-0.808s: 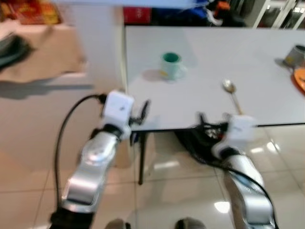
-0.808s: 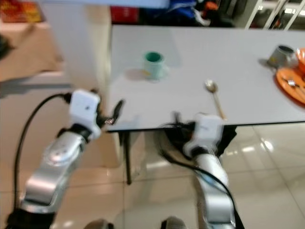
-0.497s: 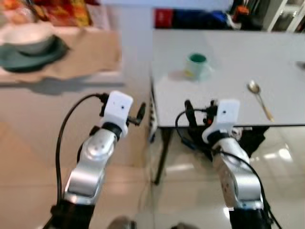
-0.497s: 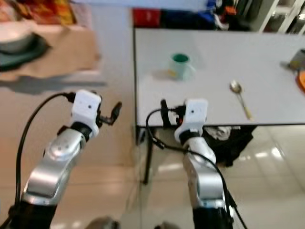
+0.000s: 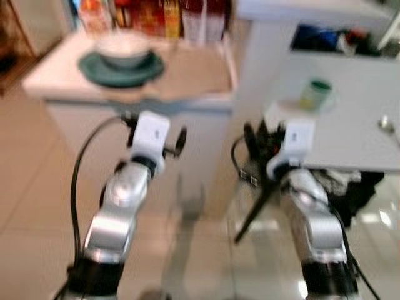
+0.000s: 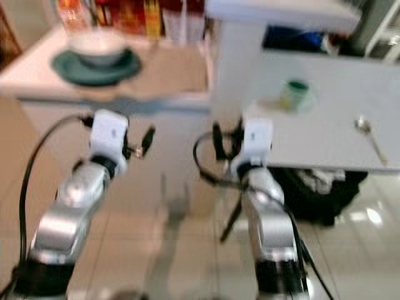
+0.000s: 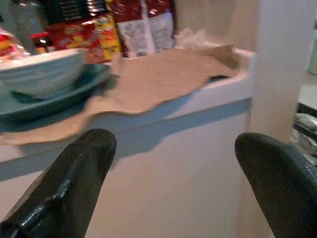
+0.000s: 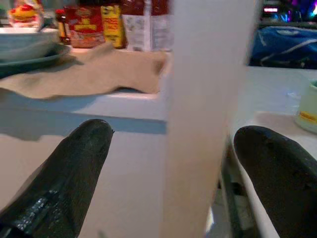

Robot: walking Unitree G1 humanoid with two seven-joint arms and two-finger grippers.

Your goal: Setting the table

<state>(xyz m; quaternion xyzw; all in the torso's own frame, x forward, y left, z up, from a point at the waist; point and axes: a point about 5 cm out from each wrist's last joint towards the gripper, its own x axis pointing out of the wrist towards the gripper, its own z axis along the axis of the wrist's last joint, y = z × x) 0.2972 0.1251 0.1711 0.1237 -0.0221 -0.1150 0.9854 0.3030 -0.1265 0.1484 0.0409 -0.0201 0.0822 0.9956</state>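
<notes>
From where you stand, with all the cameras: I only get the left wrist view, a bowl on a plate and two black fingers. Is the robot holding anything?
Observer: No. The left gripper is open and empty, short of the counter.
Operator: What about its other hand?
Observer: The right gripper is open and empty too.
Operator: Anything besides that counter?
Observer: A white table on the robot's right carries a green mug and a spoon.
</notes>
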